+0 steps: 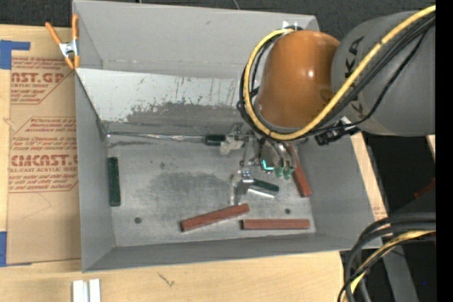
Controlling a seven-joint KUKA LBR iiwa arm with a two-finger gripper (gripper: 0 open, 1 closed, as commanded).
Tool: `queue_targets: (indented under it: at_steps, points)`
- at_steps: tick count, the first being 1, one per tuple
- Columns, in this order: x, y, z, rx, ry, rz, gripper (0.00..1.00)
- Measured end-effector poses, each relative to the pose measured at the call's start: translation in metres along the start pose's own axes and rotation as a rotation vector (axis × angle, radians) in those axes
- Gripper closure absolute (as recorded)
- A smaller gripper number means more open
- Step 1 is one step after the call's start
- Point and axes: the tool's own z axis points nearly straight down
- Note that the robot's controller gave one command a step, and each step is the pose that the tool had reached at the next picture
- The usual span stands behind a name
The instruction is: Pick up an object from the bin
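Three reddish-brown sticks on the bin floor, gripper low beside a small dark green piece, grip state not discernible.

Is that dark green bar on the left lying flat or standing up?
Flat: the dark green bar lies lengthwise on the floor of the bin, beside its left wall.

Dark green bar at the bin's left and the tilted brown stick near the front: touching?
Apart. The camera view shows a wide stretch of bare bin floor between the dark green bar and the tilted brown stick.
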Motion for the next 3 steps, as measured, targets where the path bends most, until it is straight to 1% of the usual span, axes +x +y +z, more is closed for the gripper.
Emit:
queue_targets:
  at_steps: [1,2,3]
  points:
    - [-0.002,0.000,-0.004,0.000,-0.008,0.000,0.00]
    - [0.013,0.008,0.040,-0.001,-0.016,-0.003,0.00]
    - [0.015,0.026,0.116,-0.003,-0.023,-0.024,1.00]
